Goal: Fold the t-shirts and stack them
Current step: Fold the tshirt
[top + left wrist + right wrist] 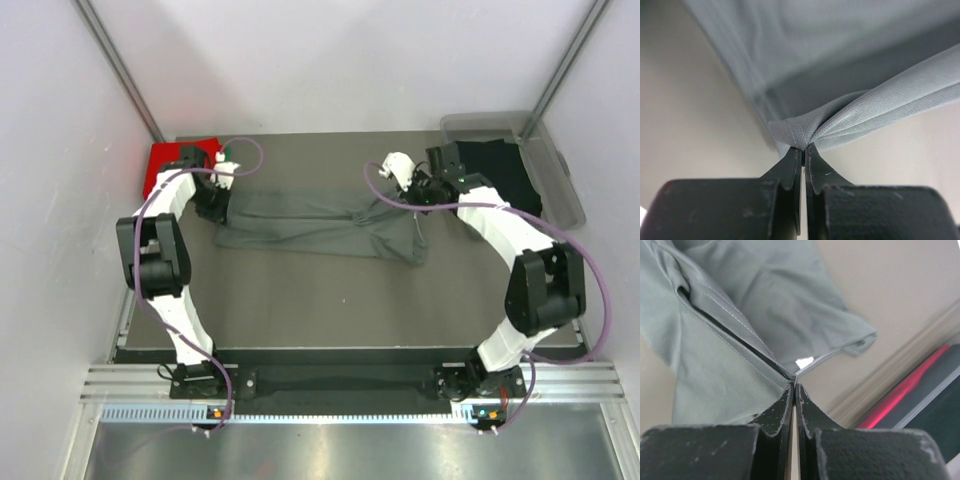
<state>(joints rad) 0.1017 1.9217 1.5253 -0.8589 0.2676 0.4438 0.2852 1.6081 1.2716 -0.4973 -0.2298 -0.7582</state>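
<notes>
The dark grey t-shirt (320,222) is held at both ends, its long axis lying left to right across mid-frame. The left fingers (788,172) and the right fingers (782,411) are each clamped shut on its cloth.

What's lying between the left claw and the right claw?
The dark grey t-shirt stretches between them, left claw pinching one end, right claw the other; the top view shows it.

Clear plastic tub (470,124) at the far right corner of the dark table (330,300)
</notes>
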